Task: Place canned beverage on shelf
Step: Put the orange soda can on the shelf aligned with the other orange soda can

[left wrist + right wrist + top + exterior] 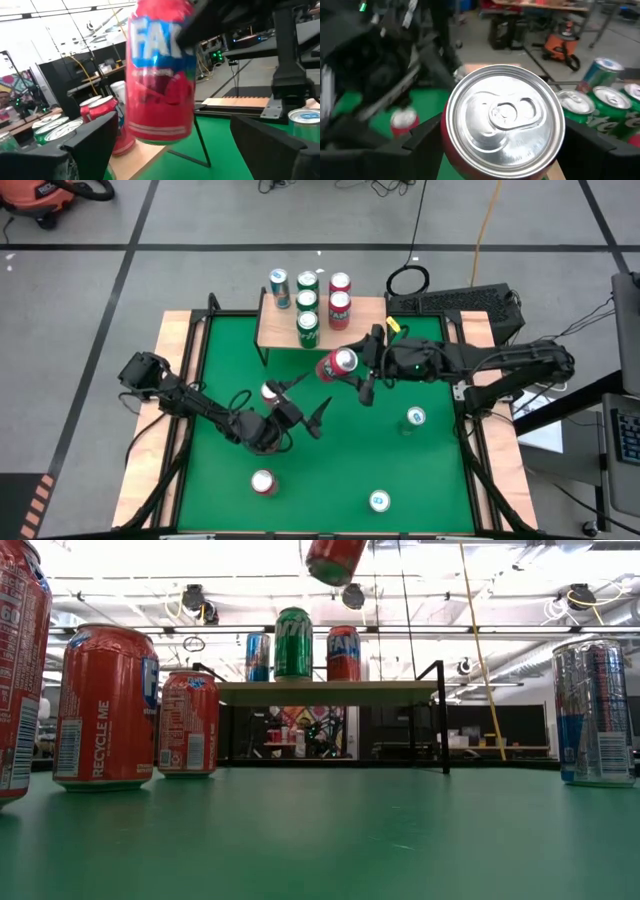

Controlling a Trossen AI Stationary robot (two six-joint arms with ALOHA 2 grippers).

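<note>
Held can: the right gripper [352,366] had its jaws clamped on a red can [337,364], tilted and lifted clear of the worktop [440,470], just off the shelf's near edge.
Shelf: the shelf [270,330] stood at the worktop's far edge with six cans [308,302] on it, filling the left and middle; open plank was on the right.
Risk: coming in tilted, the can would likely knock the green can [308,327] nearest the edge, or tip when let go.
Left gripper: the left gripper [303,402] sat mid-worktop, jaws apart, beside a standing can [270,392], near the right arm's path.
Room: loose cans stood toward the worktop's near edge and right side.
</note>
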